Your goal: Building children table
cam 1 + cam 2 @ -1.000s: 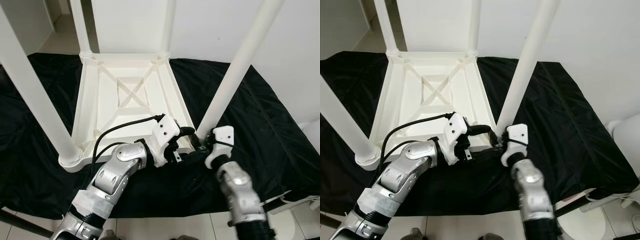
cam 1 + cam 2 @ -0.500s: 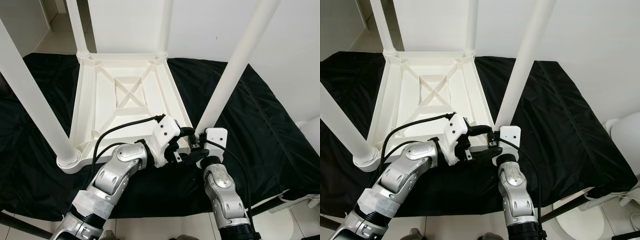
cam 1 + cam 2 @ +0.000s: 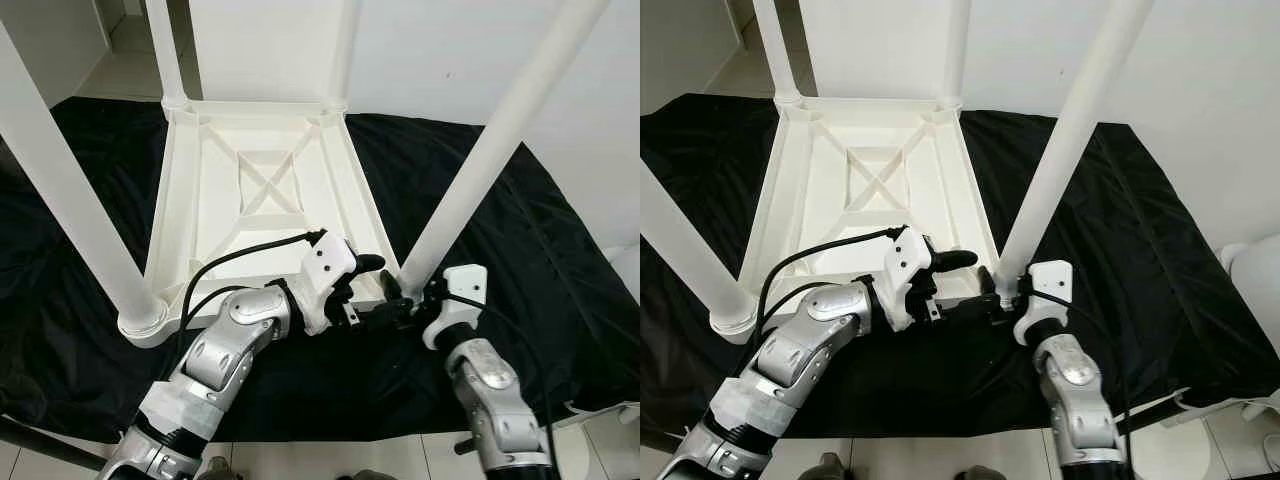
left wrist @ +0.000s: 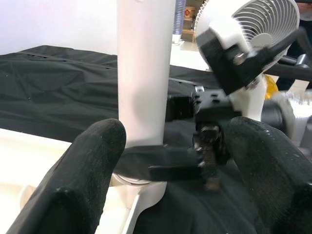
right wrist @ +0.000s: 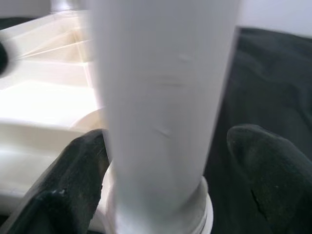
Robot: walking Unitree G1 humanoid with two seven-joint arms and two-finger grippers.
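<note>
A white plastic children's table (image 3: 265,200) lies upside down on a black cloth (image 3: 560,270), its legs pointing up. My right gripper (image 3: 395,305) is at the base of the near-right leg (image 3: 490,160). It is open, and in the right wrist view its fingers (image 5: 73,175) stand on either side of that leg (image 5: 161,97); one finger is close against it, the other is apart. My left gripper (image 3: 362,290) hovers open at the table's near-right corner, just left of the leg. In the left wrist view its fingers (image 4: 83,180) frame the leg (image 4: 144,68) and the right gripper (image 4: 195,156).
The near-left leg (image 3: 70,200) rises close on my left and two far legs (image 3: 165,50) stand by the white wall. The cloth's front edge drops to tiled floor near my feet. A white fan (image 4: 263,19) and a white rounded object (image 3: 1255,265) stand to the right.
My right forearm has swung out to the right while its fingers stay at the base of the near-right leg. The left arm has barely moved. The camera shifted slightly.
</note>
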